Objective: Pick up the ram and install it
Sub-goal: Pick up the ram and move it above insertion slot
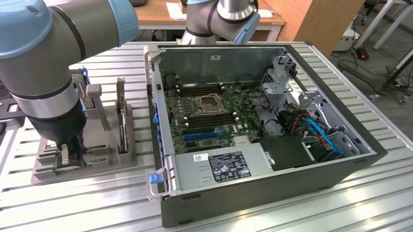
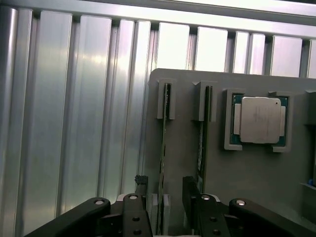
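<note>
A Universal Robots arm fills the exterior view's left, reaching down to a grey parts holder on a slatted aluminium surface. Its black pincer is low over the holder's near end.

Toward the exterior view's right, just beside the holder, an open computer case rests on the same surface. The green motherboard is exposed inside, with the CPU socket near its middle. A grey power supply with a white label runs along the case's near edge. Blue cables curl at the far right of the case.

In the wrist view, the pincer is spread and its fingers stand one on each side of the ram, with a gap between each finger and the board. The ram is a thin green stick set on edge in a slot of the holder. A second memory stick stands parallel in the neighbouring slot. Past that stick, a square silver processor lies flat in its own pocket of the holder.
</note>
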You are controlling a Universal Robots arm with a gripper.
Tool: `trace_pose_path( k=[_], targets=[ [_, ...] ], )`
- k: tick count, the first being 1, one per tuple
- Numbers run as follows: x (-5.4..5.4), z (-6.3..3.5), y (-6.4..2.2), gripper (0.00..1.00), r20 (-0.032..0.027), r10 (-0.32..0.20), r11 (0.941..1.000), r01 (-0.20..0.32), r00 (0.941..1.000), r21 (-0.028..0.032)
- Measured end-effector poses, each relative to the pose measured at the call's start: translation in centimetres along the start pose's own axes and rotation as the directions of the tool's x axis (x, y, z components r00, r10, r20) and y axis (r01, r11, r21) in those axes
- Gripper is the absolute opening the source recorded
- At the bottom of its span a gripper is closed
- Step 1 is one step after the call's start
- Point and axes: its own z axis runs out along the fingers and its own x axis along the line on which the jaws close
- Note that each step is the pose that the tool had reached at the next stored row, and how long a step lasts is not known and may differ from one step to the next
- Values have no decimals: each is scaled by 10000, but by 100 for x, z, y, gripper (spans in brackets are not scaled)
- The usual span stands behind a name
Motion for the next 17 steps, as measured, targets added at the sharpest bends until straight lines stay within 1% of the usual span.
trace_pose_path(
  k=[3, 7, 13, 17],
  targets=[
    [1, 0, -20, 41, 3, 1, 10000, -1, 10000, 0],
    [6, 10, -20, 41, 3, 5, 10000, -5, 10000, 0],
    [10, 56, -22, 41, 2, 12, 10000, -12, 10000, -2],
    [10, 58, -23, 41, 3, 12, 10000, -12, 10000, -1]
  ],
)
